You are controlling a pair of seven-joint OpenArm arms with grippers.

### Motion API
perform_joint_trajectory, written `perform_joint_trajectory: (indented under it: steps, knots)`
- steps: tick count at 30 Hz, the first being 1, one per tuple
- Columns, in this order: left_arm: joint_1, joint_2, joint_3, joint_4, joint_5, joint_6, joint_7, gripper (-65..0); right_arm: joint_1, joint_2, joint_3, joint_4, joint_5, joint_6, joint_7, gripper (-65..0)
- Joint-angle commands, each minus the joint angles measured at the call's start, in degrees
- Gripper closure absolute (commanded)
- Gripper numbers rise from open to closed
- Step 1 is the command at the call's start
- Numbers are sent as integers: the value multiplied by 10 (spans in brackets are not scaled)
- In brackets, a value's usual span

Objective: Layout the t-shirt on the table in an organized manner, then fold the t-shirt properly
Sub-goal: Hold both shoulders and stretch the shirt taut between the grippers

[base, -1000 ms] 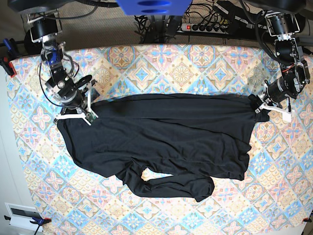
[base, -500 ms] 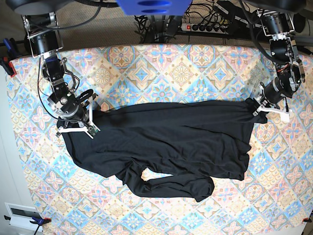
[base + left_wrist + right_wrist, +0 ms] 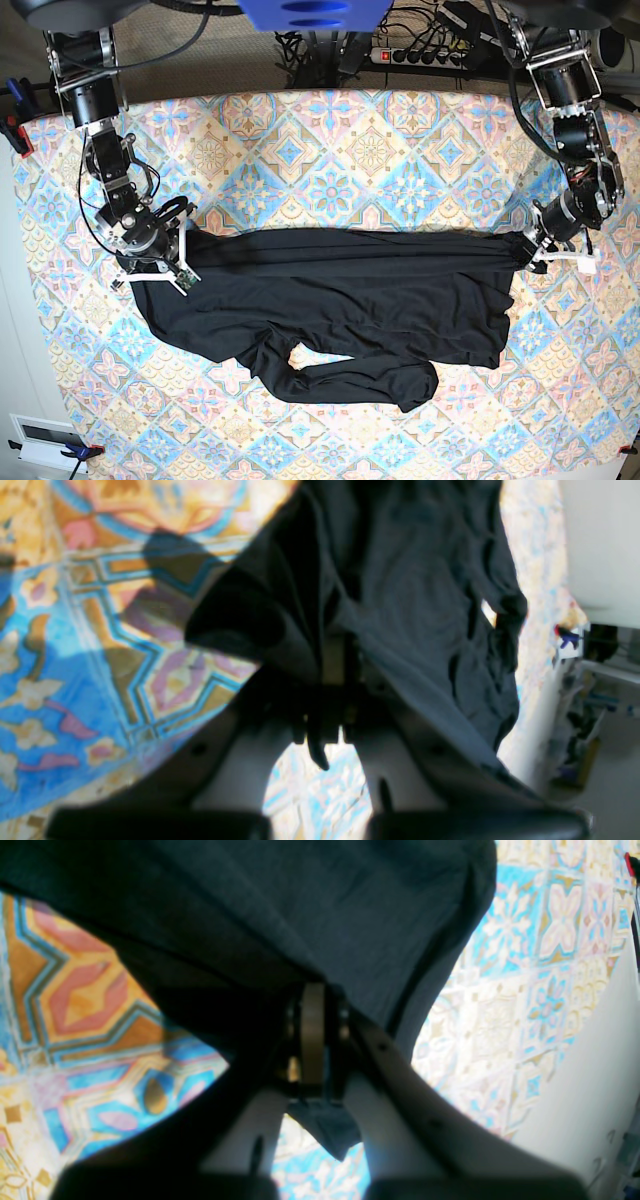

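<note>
Fabric fills the left wrist view: the black t-shirt (image 3: 410, 605) bunches down into the left gripper (image 3: 334, 680), whose jaws are pinched tight on a fold of it, with the patterned table (image 3: 75, 655) cloth beside and below.

From the right wrist camera, the t-shirt (image 3: 300, 905) drapes over the right gripper (image 3: 312, 1035) — its jaws are closed narrow on the cloth, and a small corner of fabric pokes out beneath them. Pastel tiles of the table (image 3: 540, 965) show on both sides.

Seen from the base camera, the t-shirt (image 3: 350, 300) lies across the middle of the table (image 3: 330, 130), its upper edge pulled into a nearly straight line between the right gripper (image 3: 178, 255) on the view's left and the left gripper (image 3: 532, 250) on the view's right. Its lower part is rumpled — one sleeve curls in a loop toward the near edge.
</note>
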Motion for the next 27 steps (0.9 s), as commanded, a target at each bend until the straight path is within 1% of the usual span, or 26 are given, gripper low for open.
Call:
perform_joint_trajectory:
  steps: [1, 3, 5, 8, 11, 13, 15, 17, 19, 21, 24, 27]
  knots:
    - [-17, -13, -3, -1, -5, -5, -11, 0, 12, 9, 5, 2, -8, -7, 3, 0]
    - [-29, -13, -1, -27, -5, -5, -15, 0, 12, 8, 5, -7, -8, -7, 17, 0]
    - [-35, -13, 1, -47, -4, -5, -32, 0, 12, 6, 5, -17, -8, -7, 28, 0]
    - [-39, -14, 32, -62, -4, -5, -66, 0, 12, -16, 5, -27, -8, -7, 33, 0]
    - [-39, -15, 62, -63, -4, -5, -94, 0, 12, -30, 5, -31, -8, -7, 33, 0]
    - [-39, -14, 74, -64, -1, -5, -110, 0, 12, -31, 5, -33, -8, -7, 32, 0]
    - [-40, -14, 82, -65, 18, -5, -112, 0, 12, -31, 5, -33, -8, -7, 30, 0]
    - [-46, -14, 102, -65, 47, -5, -108, -28, 12, -31, 5, -33, -8, -7, 28, -18]
    - [-51, -15, 117, -65, 64, -4, -93, -63, 11, -31, 5, -31, -8, -7, 28, -56]
    - [-51, -16, 112, -64, 67, -4, -81, -99, 11, -31, 5, -27, -8, -7, 28, -101]
    - [-50, -17, 84, -63, 63, -4, -62, -161, 10, -31, 6, -26, -8, -7, 28, -165]
    - [-49, -18, 65, -62, 55, -5, -35, -234, 10, -31, 9, 1, -8, -7, 28, -197]
